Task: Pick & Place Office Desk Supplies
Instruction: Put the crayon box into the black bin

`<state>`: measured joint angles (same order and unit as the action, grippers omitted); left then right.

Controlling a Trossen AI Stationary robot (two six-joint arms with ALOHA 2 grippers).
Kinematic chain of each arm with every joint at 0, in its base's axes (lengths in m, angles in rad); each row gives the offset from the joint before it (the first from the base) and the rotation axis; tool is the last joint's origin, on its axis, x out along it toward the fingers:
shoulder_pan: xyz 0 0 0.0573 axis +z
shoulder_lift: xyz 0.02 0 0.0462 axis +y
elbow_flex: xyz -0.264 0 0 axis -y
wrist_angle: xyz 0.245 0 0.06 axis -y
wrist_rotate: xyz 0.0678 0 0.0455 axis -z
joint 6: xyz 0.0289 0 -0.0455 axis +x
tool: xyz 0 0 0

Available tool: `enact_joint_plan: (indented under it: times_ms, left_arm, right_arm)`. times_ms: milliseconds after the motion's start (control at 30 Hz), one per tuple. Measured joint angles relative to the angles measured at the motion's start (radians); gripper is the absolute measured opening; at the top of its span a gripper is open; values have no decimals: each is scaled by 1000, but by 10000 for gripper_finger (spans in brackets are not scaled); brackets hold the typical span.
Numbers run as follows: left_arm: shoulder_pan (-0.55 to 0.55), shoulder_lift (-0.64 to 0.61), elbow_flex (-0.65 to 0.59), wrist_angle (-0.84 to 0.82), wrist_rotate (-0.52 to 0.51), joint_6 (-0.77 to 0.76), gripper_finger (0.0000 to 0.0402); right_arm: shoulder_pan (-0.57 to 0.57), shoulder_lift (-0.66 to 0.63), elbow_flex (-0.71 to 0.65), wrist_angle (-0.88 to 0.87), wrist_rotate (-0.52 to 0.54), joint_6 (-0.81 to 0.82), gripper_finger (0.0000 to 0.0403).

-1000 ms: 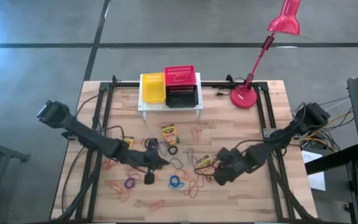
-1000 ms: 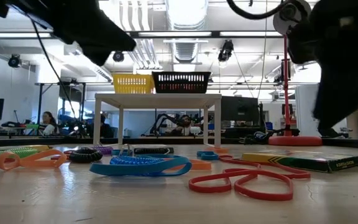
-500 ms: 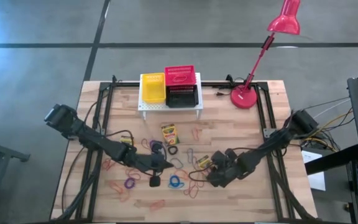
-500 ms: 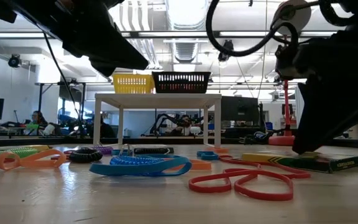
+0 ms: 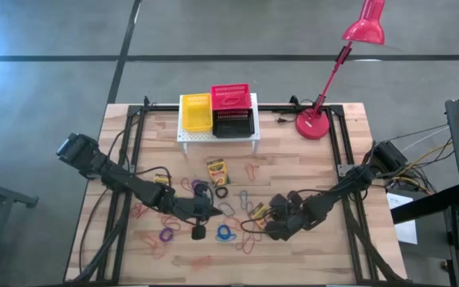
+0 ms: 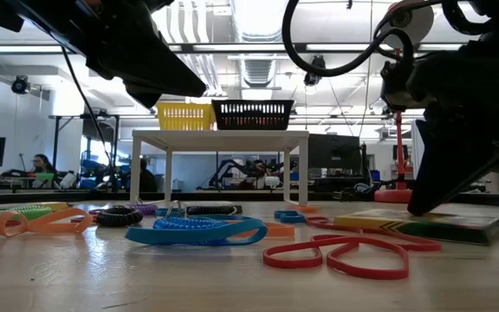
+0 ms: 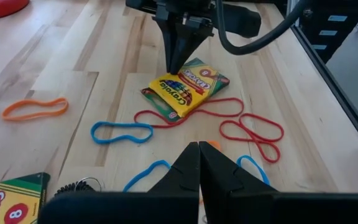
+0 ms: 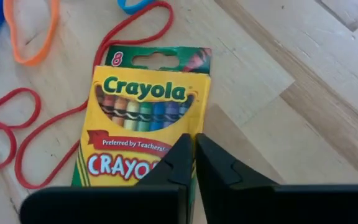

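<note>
A yellow-and-green crayon box (image 8: pixel 143 118) lies flat on the table among coloured elastic loops (image 7: pixel 122 132). My right gripper (image 8: pixel 194 142) is shut, and its tips stand on that box (image 5: pixel 257 210). Further left, my left gripper (image 7: pixel 199 149) is also shut. It hangs empty above the loops, just left of the table's middle (image 5: pixel 211 211). A second crayon box (image 5: pixel 217 171) lies nearer the far edge, and a third (image 7: pixel 5 200) lies by my left arm. Yellow (image 5: pixel 196 113), red (image 5: pixel 231 96) and black (image 5: pixel 233 124) baskets sit on a white stand. My right gripper has its shut fingertips on the crayon box's top face, at one long edge (image 8: pixel 199 124) about halfway along. The fingers (image 7: pixel 178 53) come steeply from above, slanting in from the table's right. The box lies flat on the table (image 6: pixel 423 227). I cannot tell whether anything is pinched.
A red desk lamp (image 5: pixel 315 123) stands at the far right of the table. The white stand (image 5: pixel 217 137) with the baskets is at the far middle. Loops are scattered over the near half (image 5: pixel 228 233). Bare wood shows at the near right (image 5: pixel 333 255).
My right gripper has come down onto the crayon box and toward the table's left, and its open fingers have shut. The box has stayed on the table.
</note>
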<state>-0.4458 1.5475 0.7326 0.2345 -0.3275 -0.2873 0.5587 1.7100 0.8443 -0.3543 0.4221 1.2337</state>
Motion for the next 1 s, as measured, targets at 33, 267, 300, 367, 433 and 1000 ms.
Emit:
enact_joint_plan:
  times_ms: [33, 267, 300, 367, 433, 1000]
  left_arm:
    - [0, 0, 0, 1, 0, -2, 2]
    - [9, 0, 0, 3, 2, -2, 11]
    - [9, 0, 0, 6, 2, -2, 13]
    - [10, 0, 0, 7, 2, -2, 16]
    - [14, 0, 0, 17, 2, -2, 19]
    - [195, 244, 36, 237, 388, -78, 120]
  right_arm:
    - [0, 0, 3, 0, 1, -4, 10]
    - [2, -6, 36, 21, 70, -45, 8]
    - [2, -8, 46, 23, 84, -51, 8]
    - [2, -16, 62, 27, 114, -70, 8]
    - [2, -23, 79, 32, 146, -87, 8]
    - [-26, -40, 127, -19, -48, -170, 22]
